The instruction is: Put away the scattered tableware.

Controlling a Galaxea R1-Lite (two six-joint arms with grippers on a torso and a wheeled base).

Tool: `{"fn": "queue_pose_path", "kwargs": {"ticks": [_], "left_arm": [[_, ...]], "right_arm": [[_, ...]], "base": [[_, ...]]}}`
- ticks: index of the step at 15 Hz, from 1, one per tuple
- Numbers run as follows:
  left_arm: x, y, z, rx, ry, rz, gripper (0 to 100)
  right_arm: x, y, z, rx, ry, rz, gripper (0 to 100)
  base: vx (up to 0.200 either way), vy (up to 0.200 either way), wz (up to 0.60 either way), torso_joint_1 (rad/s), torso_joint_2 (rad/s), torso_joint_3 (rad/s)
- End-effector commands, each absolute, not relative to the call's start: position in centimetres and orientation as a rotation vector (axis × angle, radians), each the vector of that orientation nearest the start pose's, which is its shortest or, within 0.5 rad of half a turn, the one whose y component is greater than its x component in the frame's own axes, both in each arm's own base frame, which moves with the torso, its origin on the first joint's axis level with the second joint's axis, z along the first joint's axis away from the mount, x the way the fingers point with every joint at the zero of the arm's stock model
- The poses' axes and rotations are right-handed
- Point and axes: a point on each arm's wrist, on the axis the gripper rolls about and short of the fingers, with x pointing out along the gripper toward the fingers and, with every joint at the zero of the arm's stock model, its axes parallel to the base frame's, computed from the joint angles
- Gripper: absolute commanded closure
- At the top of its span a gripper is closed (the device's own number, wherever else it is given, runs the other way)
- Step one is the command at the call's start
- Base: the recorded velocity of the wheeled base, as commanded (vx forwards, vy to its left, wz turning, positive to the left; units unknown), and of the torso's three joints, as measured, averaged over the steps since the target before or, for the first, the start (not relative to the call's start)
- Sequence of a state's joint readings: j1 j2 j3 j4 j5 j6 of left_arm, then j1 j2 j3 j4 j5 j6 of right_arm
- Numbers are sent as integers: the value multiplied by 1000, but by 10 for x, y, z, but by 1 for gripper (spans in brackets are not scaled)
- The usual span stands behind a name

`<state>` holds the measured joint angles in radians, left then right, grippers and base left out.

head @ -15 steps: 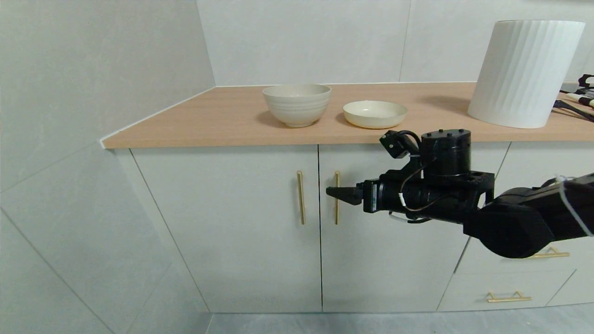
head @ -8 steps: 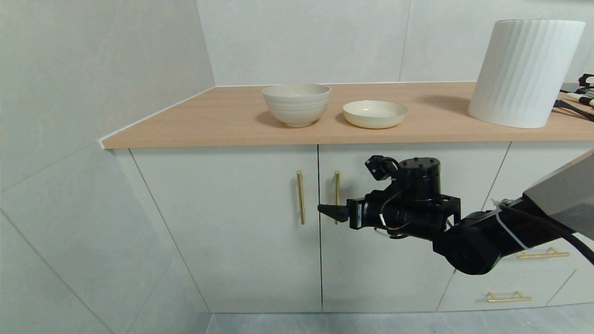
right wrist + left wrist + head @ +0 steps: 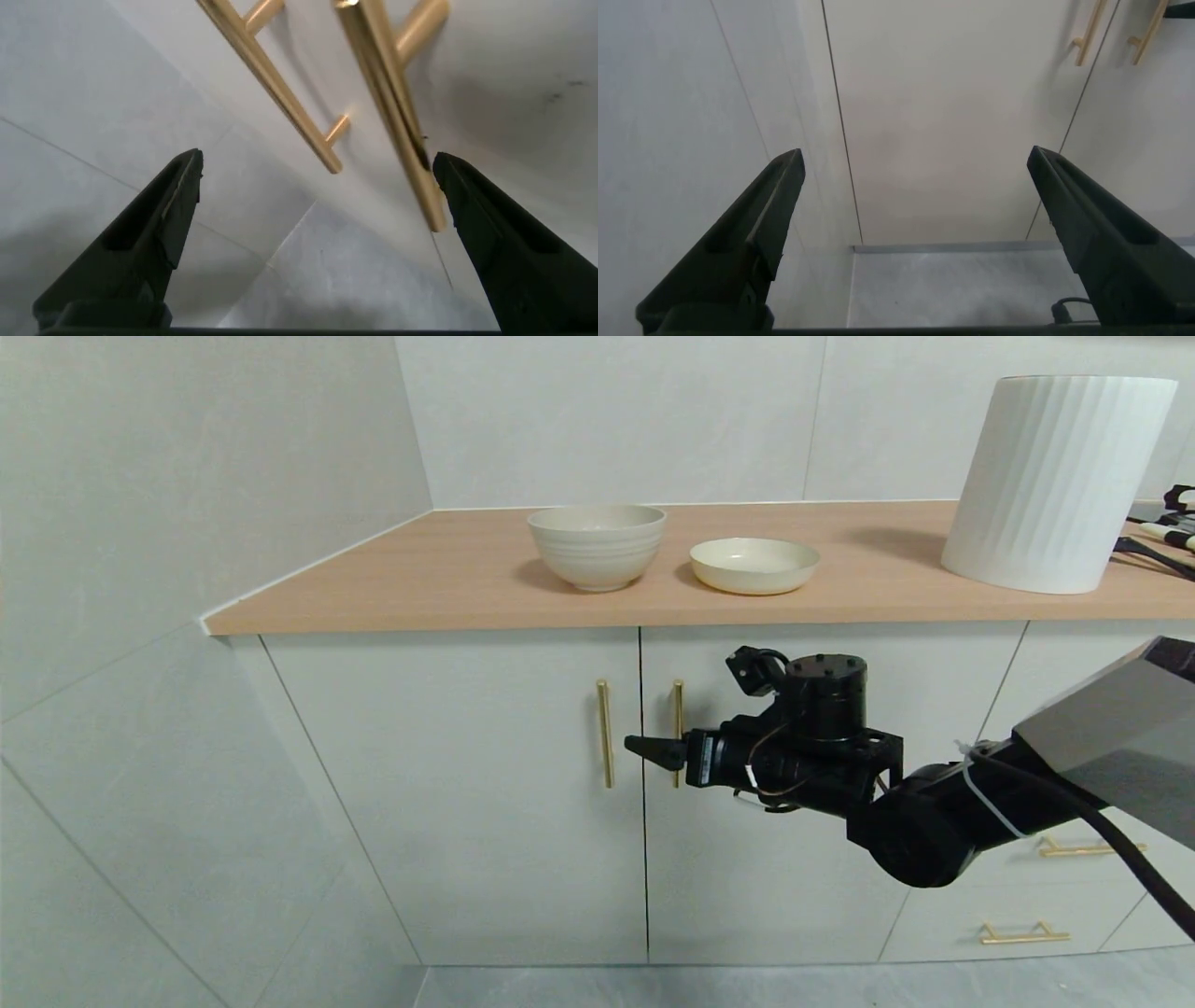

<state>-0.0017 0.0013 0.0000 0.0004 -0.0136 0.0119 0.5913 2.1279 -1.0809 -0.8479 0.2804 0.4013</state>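
- Presently, upper centre: one ribbed bowl (image 3: 597,546) and one shallow dish (image 3: 754,565), side by side on the wooden countertop (image 3: 420,583).
- Mid-frame: two brass cabinet handles (image 3: 605,733).
- Two grippers: right gripper (image 3: 642,749) at the handles, left gripper (image 3: 915,163), both spread wide.
- Room: pale tiled walls (image 3: 187,523).

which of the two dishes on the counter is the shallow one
The pale yellow ceramic dish, the one nearer the white ribbed cylinder; the grey-beige ribbed bowl beside it is much deeper.

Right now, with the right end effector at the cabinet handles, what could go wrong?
The open right end effector is level with the left door handle and the right door handle, set close together; closing could catch the wrong one or both. Pulling the right door could swing it into the right arm.
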Motion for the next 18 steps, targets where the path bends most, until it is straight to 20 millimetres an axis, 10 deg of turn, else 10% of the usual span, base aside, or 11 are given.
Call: {"fn": "queue_pose_path", "kwargs": {"ticks": [1,18], "left_arm": [[-23,0,75,12,3,-15,0],[-23,0,75,12,3,-15,0]], "right_arm": [[339,237,116,342,377,817,0],[318,248,132,411,354,858,0]], "base": [[0,0,0,0,0,0],[0,0,0,0,0,0]]}}
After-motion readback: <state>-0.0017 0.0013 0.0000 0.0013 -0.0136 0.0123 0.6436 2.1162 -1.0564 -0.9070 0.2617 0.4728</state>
